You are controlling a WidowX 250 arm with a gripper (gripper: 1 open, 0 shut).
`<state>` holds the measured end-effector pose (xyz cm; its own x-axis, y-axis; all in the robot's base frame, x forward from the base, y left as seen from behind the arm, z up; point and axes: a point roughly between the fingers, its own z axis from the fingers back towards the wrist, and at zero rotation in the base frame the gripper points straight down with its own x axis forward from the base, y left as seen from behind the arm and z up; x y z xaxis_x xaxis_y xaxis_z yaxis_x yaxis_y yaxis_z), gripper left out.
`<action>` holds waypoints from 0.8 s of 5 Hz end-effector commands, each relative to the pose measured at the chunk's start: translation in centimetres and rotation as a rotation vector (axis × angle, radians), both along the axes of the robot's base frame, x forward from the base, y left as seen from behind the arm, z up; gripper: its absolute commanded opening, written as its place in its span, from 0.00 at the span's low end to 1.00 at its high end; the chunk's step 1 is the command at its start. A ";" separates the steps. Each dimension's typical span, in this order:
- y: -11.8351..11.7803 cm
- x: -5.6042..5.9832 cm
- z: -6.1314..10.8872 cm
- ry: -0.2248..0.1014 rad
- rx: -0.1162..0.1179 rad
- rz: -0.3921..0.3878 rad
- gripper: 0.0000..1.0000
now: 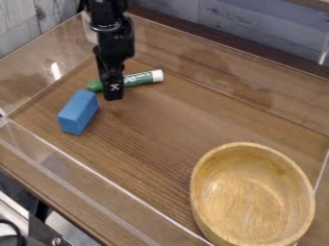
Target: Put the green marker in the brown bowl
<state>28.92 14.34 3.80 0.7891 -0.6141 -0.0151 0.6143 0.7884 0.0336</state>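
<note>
Looks to be at the grasping step, with the claw (106,86) low over the green marker (141,78) in the upper left of the frame. Spread open, by the look of the fingers, and gripping nothing as far as can be seen. Calls next, most likely, for a small settling down to the counter (161,154), then a firm close across the slim barrel, a lift, and a carry to the brown bowl (253,147) at the lower right. Seen relative to the claw: right at the fingertips, crossed by them toward the left end, with most of the white barrel reaching out to the right and a short green end showing on the left. Hard to tell whether touching or just beside the fingers. Worth minding the blue block (79,112), just below and to the left, and a possible tilt from so off-centre a grip.
</note>
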 end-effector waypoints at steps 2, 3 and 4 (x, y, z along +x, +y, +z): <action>0.3 0.2 0.2 -0.043 -0.024 0.034 1.00; 0.4 0.3 0.2 -0.051 -0.030 0.039 0.00; 0.3 0.4 0.4 -0.055 -0.039 0.053 0.00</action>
<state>28.72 14.05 2.88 0.8150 -0.5787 0.0290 0.5792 0.8152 -0.0080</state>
